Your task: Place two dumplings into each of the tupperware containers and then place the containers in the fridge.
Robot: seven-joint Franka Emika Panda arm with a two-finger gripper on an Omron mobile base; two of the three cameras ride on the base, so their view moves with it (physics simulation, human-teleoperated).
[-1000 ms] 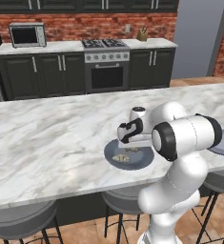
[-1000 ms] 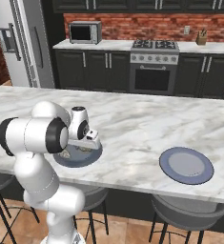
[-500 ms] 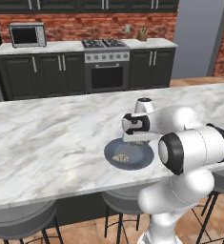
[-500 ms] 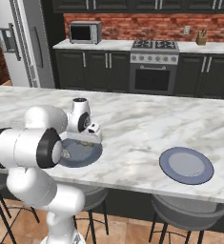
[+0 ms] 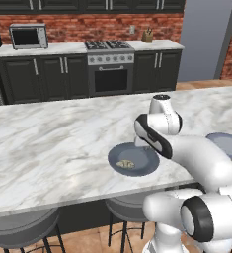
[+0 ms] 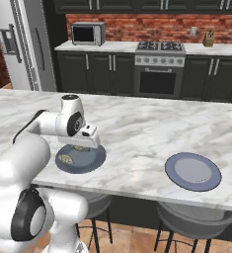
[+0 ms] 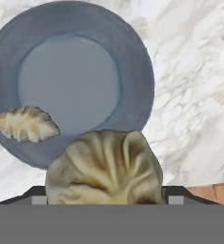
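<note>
Sitting on the marble island counter (image 5: pixel 48 148) are two round dark blue-grey plates; the nearer plate (image 7: pixel 132 57) carries one dumpling (image 7: pixel 25 124) at its rim; the second plate (image 6: pixel 193 171) looks bare; a second, larger-looking dumpling (image 7: pixel 104 167) sits between the spread jaws of the gripper (image 7: pixel 104 200), seemingly pinched; the fridge (image 6: pixel 19 44) stands well apart.

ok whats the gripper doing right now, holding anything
Gripper: closed on a dumpling, lifted above the round plate; a second dumpling lies on that plate.
</note>
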